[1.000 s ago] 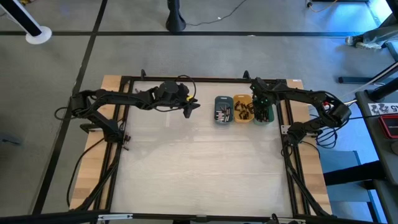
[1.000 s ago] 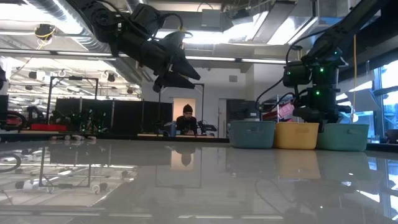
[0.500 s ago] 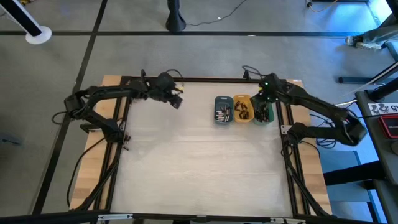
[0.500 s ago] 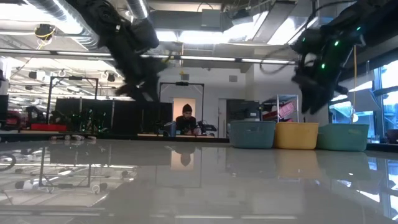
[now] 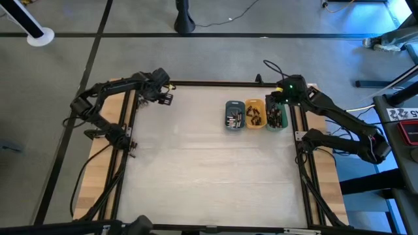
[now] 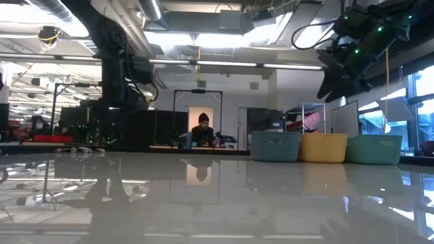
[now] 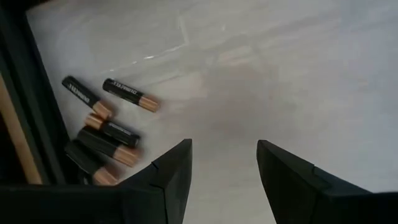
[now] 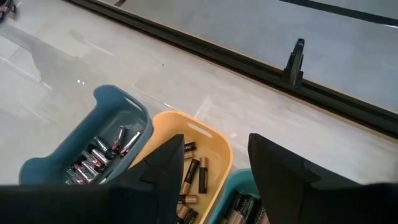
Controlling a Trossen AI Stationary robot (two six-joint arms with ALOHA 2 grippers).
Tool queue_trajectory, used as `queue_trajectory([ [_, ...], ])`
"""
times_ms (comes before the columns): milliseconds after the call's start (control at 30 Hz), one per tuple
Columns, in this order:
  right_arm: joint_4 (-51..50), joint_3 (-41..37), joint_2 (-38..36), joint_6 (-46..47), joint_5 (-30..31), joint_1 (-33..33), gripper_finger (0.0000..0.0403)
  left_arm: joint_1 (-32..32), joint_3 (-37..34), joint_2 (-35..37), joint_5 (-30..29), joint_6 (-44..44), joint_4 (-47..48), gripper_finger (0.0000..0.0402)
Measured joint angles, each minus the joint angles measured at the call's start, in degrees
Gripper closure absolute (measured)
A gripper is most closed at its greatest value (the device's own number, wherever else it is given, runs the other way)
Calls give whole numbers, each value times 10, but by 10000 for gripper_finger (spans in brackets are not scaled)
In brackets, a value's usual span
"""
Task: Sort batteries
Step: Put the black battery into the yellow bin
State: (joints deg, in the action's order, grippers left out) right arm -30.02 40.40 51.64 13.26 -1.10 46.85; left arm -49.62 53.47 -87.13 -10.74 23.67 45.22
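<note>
Lying loose, batteries (image 7: 117,132) with illegible lettering

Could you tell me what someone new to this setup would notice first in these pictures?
Three small trays sit side by side near the table's far right: a blue tray, a yellow tray and a green tray, each holding batteries. The right hand hangs open above the green one. At the far left corner, the left hand hovers open and empty near a loose batch of batteries lying by the table's frame.
</note>
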Motion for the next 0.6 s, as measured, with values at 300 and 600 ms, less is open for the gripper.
queue_trajectory([
  [300, 0, 0, 0, -2, 0, 0, 221, -40, 14, -38, -2, -60, 92, 231],
  [600, 0, 0, 0, -3, 1, 0, 221, -57, 66, -94, -35, -45, 168, 231],
])
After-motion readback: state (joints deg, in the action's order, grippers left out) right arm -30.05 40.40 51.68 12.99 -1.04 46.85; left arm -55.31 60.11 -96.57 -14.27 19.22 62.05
